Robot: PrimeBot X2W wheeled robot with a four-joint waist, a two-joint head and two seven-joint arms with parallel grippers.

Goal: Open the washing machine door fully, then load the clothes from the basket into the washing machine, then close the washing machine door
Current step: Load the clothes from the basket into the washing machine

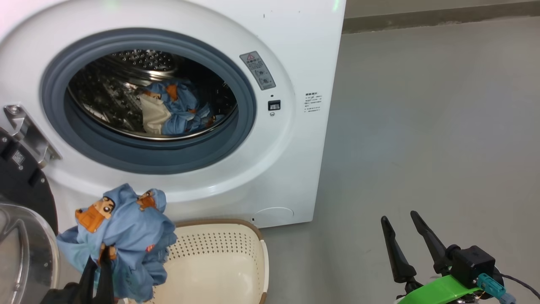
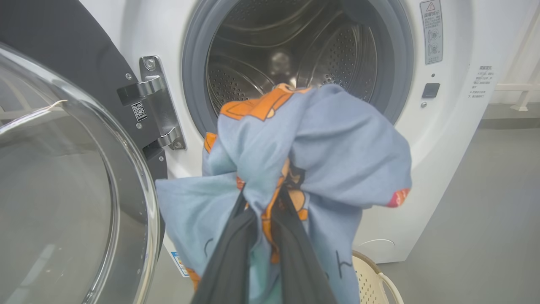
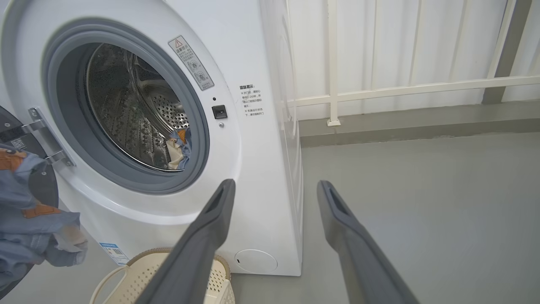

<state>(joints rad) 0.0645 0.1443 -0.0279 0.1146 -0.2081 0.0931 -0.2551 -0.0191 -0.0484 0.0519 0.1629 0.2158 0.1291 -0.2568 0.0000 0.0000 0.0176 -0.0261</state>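
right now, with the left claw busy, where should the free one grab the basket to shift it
Take the basket by its right-side rim, coming down from above with the open right claw. That edge is thin, bare and faces that arm; the left side is covered by the blue garment held in the left claw.

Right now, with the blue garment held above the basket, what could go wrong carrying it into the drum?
1. The blue garment hangs in loose folds around the left gripper; a trailing fold may snag on the grey seal or hang out of the opening.
2. The washing machine door stands open close on the left; the arm or cloth could brush its glass bowl.
3. The pinch takes a bunched part, so it might slip and drop into the basket.
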